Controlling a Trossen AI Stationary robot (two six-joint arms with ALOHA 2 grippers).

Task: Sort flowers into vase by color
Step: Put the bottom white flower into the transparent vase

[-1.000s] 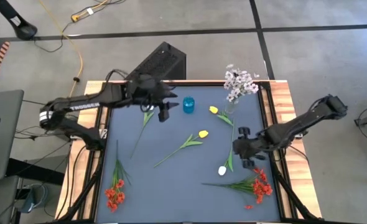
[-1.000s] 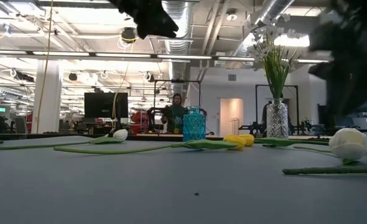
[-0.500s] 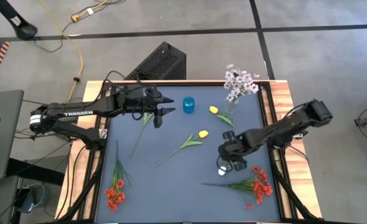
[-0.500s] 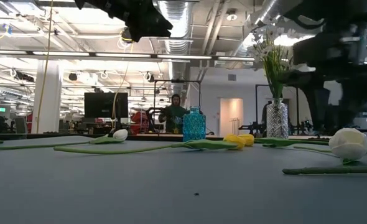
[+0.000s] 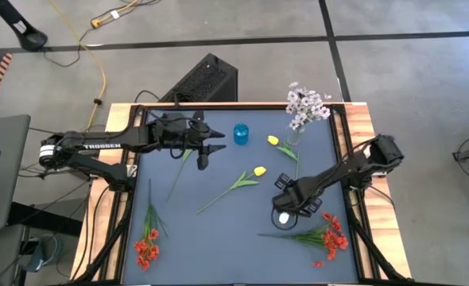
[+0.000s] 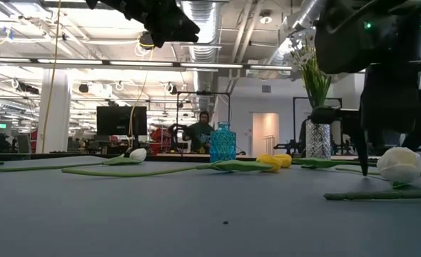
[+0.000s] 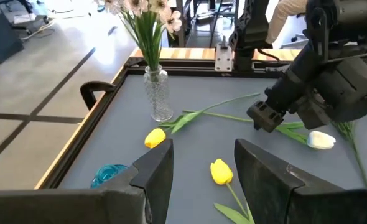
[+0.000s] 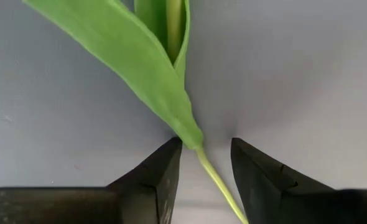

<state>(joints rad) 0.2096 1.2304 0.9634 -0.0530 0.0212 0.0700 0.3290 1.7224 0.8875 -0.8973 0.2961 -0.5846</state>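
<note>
My right gripper (image 8: 205,144) points down, open, over the white tulip (image 5: 283,217) at the table's right. Its fingers stand on either side of the tulip's green stem (image 8: 216,179), just past a leaf tip, without touching it. The tulip lies flat on the mat, its blossom (image 6: 399,165) beside the gripper. My left gripper (image 7: 202,168) hangs open above the far left of the mat, over another white tulip's stem (image 5: 179,173). A blue vase (image 5: 241,133) and a glass vase (image 5: 292,137) with lilac sprays (image 5: 306,105) stand at the far edge.
Two yellow tulips (image 5: 259,170) (image 5: 273,141) lie mid-mat and near the glass vase. Red blossom clusters lie at the near left (image 5: 146,246) and near right (image 5: 330,238), the right one close to my right gripper. A raised rim (image 5: 339,151) borders the mat.
My right gripper has come down and toward the table's left and near edges, rolling its wrist and tipping to point downward, until its fingers straddle the white tulip's stem. My left gripper has sunk a little. No flower has moved.
</note>
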